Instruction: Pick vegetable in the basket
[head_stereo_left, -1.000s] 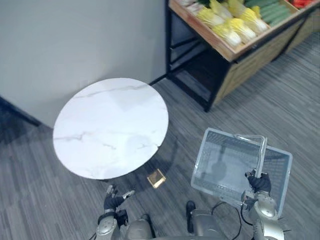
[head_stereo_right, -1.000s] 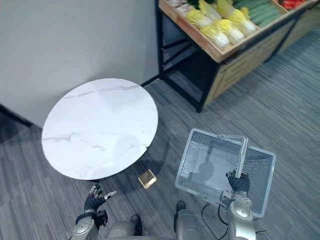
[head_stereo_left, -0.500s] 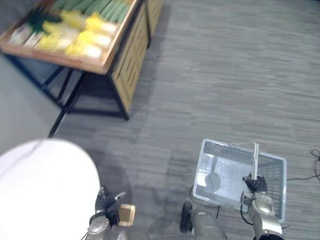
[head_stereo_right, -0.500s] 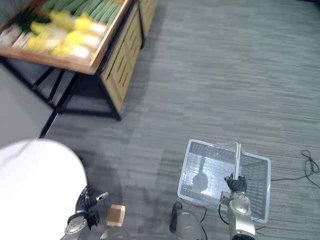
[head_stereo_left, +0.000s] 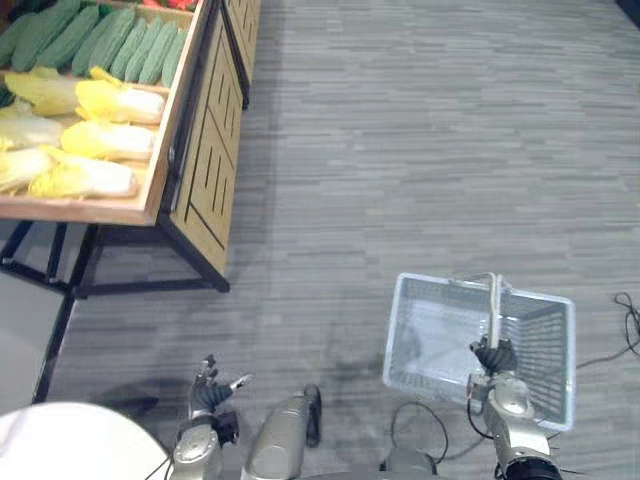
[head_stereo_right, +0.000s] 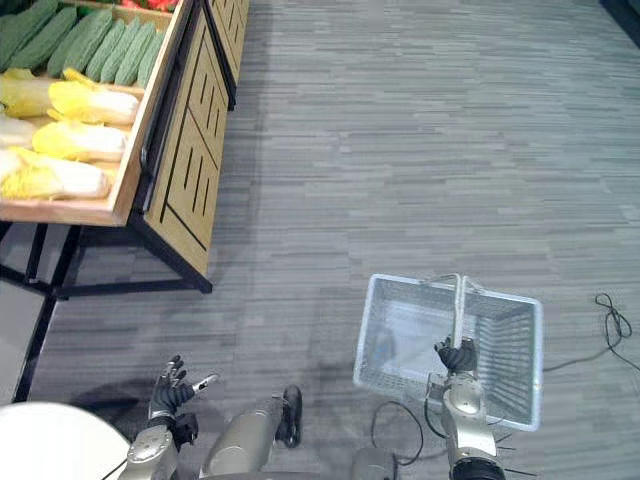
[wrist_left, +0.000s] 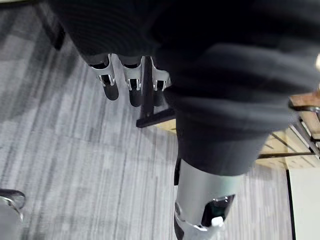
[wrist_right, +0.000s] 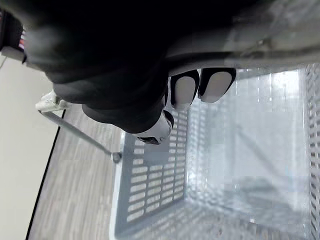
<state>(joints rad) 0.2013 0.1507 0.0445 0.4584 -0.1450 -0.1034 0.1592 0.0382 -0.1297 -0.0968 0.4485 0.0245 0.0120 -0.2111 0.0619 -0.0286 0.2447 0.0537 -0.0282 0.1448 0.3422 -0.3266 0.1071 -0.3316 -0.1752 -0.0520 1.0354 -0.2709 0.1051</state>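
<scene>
Gripping the handle (head_stereo_left: 492, 308) of the mesh basket (head_stereo_left: 436, 330) with curled fingers, the right robot hand (head_stereo_left: 493, 356) is holding it at the lower right over the grey floor (head_stereo_left: 420, 150), while the left robot hand (head_stereo_left: 208, 388) is hanging at the lower left, fingers nearly straight, holding nothing. Yellow cabbages (head_stereo_left: 105, 140) and green cucumbers (head_stereo_left: 120, 45) are lying in the wooden stand (head_stereo_left: 205, 160) at the upper left, well apart from the basket, with open floor stretching between the stand's edge and the basket's rim. The stand and a white round counter (head_stereo_left: 60, 445) at the lower left are running out of view.
</scene>
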